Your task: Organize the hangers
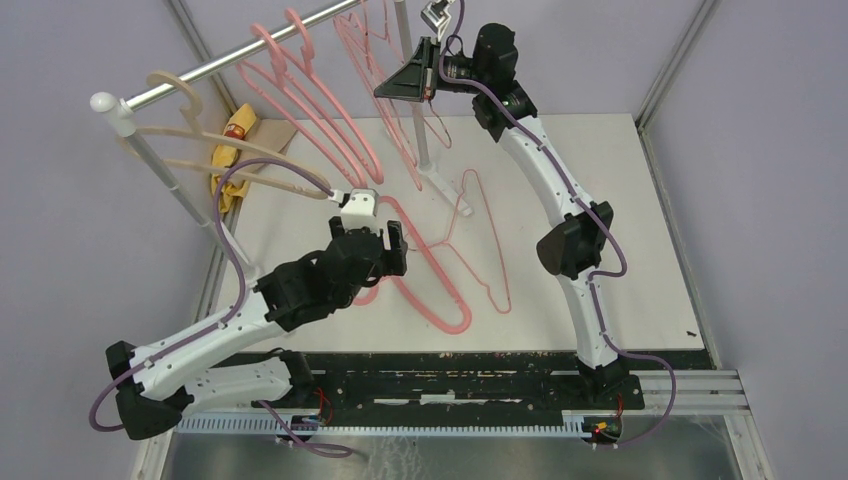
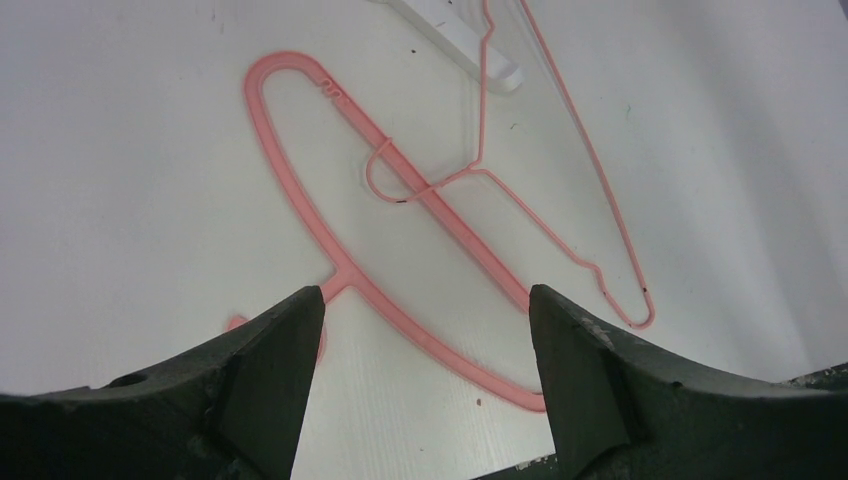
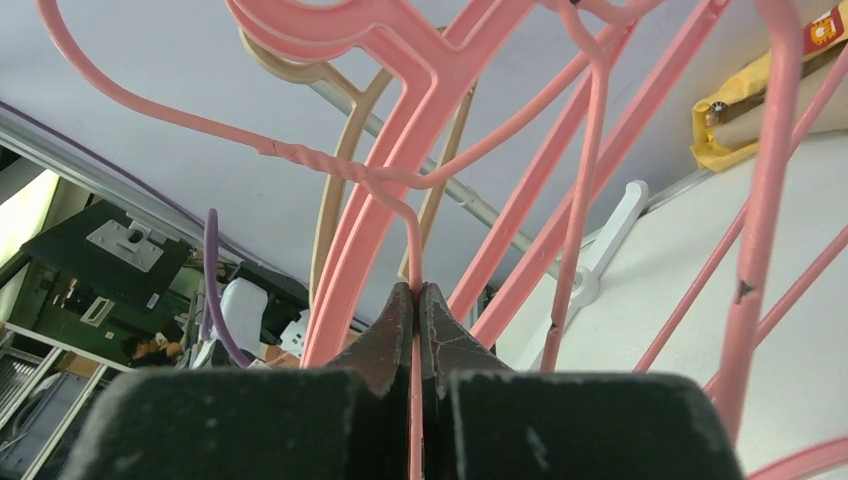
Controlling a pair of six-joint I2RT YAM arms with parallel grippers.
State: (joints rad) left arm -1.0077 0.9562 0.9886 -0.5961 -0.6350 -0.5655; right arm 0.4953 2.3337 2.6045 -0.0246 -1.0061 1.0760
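Observation:
A thick pink plastic hanger (image 1: 445,300) and a thin pink wire hanger (image 1: 492,262) lie on the white table, overlapping; both show in the left wrist view, the plastic one (image 2: 300,205) and the wire one (image 2: 565,235). My left gripper (image 1: 393,248) is open and empty well above the plastic hanger (image 2: 425,300). My right gripper (image 1: 404,82) is raised by the rail and shut on a thin pink wire hanger (image 3: 300,155), its wire between the jaws (image 3: 415,292). Pink plastic hangers (image 1: 300,100) and a beige hanger (image 1: 170,95) hang on the rail.
The silver rail (image 1: 210,68) runs from a white knob at the left up to the top middle, on white posts (image 1: 165,175) with a foot (image 1: 445,188) on the table. A yellow and tan cloth (image 1: 237,150) lies behind the hung hangers. Grey walls enclose the table.

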